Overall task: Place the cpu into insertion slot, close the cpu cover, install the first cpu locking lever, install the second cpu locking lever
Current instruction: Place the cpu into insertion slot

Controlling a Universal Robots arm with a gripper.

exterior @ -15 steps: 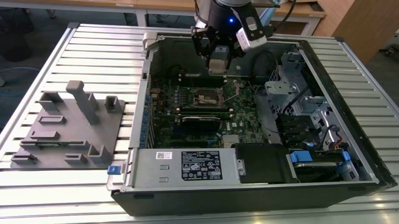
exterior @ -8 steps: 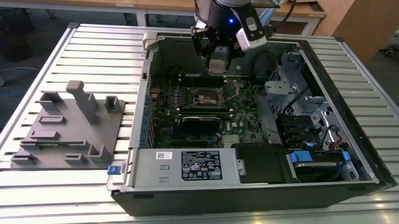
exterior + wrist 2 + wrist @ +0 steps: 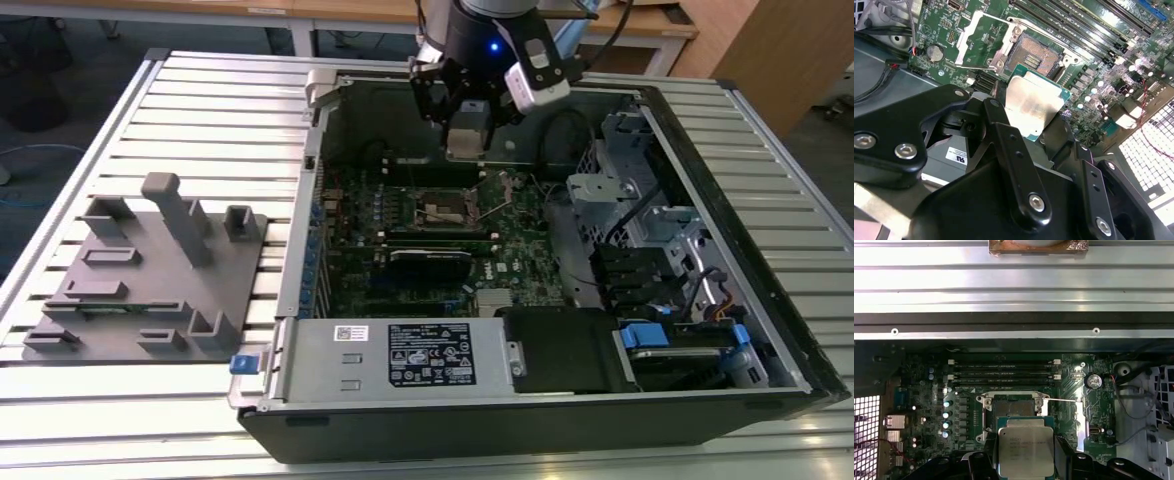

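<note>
My gripper (image 3: pixel 465 143) hangs above the open computer case, shut on the cpu (image 3: pixel 463 135), a flat silvery square chip. In both wrist views the cpu (image 3: pixel 1035 106) (image 3: pixel 1025 447) sits between the black fingers (image 3: pixel 1004 125), its metal top showing. The insertion slot (image 3: pixel 1036 54) (image 3: pixel 1013 405) lies uncovered on the green motherboard (image 3: pixel 514 255), a short way beyond the chip and below it. The cpu cover (image 3: pixel 970 35), a silver frame, is swung open beside the slot. A thin wire lever (image 3: pixel 1061 400) sticks out from the slot's edge.
Long black memory slots (image 3: pixel 1004 372) run beside the socket. The case's rear wall (image 3: pixel 387 120) and drive cage (image 3: pixel 641 210) flank the board, with the power supply (image 3: pixel 400 355) at the near end. A grey fixture with pegs (image 3: pixel 147 270) rests on the slatted table at the exterior view's left.
</note>
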